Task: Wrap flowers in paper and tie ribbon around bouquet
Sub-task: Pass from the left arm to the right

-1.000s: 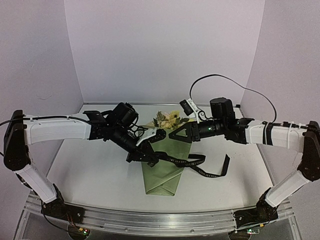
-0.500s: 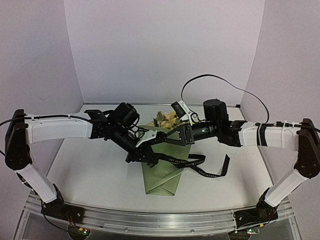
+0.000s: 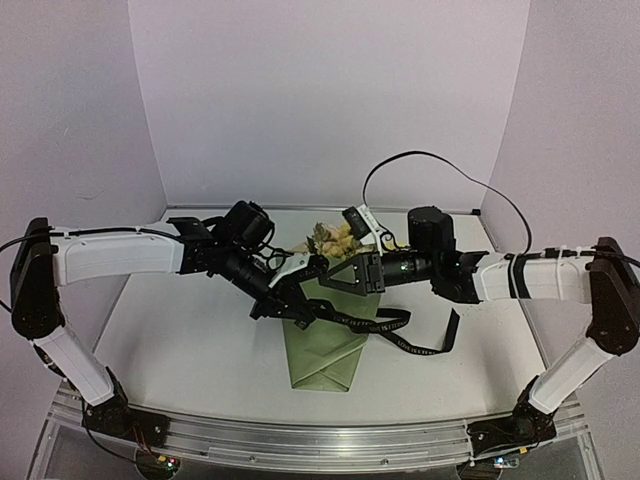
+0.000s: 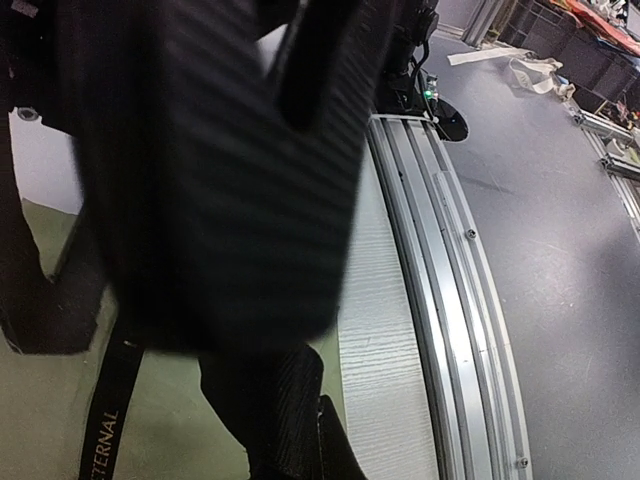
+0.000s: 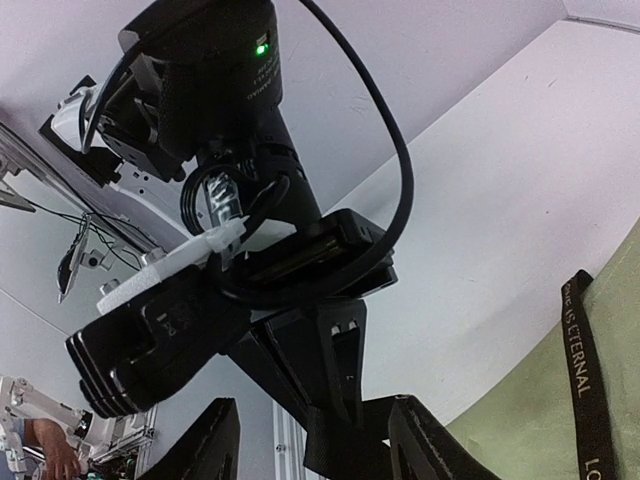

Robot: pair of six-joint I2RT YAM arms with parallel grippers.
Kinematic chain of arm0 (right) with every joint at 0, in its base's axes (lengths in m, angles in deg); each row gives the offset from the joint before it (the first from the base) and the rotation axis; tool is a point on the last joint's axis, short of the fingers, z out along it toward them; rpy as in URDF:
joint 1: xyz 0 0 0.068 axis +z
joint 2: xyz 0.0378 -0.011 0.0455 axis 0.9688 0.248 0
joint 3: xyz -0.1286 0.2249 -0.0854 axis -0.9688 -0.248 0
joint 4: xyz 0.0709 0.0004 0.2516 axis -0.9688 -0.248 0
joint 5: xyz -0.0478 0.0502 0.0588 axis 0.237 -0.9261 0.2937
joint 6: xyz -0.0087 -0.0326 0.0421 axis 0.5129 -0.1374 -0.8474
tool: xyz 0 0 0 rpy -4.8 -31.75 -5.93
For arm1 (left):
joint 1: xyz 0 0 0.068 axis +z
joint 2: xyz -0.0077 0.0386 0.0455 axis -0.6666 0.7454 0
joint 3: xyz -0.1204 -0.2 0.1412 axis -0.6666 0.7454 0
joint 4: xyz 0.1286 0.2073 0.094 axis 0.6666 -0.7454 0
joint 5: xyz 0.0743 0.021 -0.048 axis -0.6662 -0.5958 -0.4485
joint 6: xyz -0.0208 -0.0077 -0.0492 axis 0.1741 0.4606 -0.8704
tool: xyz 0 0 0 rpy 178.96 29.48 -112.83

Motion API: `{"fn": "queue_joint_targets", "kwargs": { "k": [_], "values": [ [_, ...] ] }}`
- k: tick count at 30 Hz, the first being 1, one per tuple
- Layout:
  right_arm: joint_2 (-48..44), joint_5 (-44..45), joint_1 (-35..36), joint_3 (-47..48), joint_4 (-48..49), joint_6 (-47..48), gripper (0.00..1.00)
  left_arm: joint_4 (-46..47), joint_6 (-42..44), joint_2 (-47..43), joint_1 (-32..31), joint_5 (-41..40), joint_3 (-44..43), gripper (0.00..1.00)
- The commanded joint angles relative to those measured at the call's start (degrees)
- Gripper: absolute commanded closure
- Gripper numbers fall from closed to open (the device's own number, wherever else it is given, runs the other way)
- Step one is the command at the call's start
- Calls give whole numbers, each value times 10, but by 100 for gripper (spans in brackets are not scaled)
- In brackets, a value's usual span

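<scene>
**Ribbon Held Over the Bouquet**

The bouquet (image 3: 320, 335) lies in the middle of the worktop (image 3: 170, 340), with its flowers (image 3: 335, 237) pointing to the back wall. The left gripper (image 3: 298, 312) is closed on the black ribbon (image 3: 415, 349), which runs across the green paper (image 3: 328, 372). The right gripper (image 3: 332, 279) is open, just beside the left one.

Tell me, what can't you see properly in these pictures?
- Flowers: in the top view they are tiny and partly behind the right arm, so the blooms can't be counted.
- Ribbon words: too small to read in the top view, and cut off by the bottom edge in both wrist views.
- Paper: in the left wrist view it is mostly hidden by a big blurry black shape close to the camera.
</scene>
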Motion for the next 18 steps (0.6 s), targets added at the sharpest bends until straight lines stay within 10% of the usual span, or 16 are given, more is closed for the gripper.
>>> {"fn": "queue_joint_targets", "kwargs": {
  "k": [1,18],
  "values": [
    [19,2,14,8,37,-4,47,12,1,8,8,26,-14,100],
    [36,10,33,-6,38,6,52,18,-6,18,30,50,-18,100]
  ]
}}
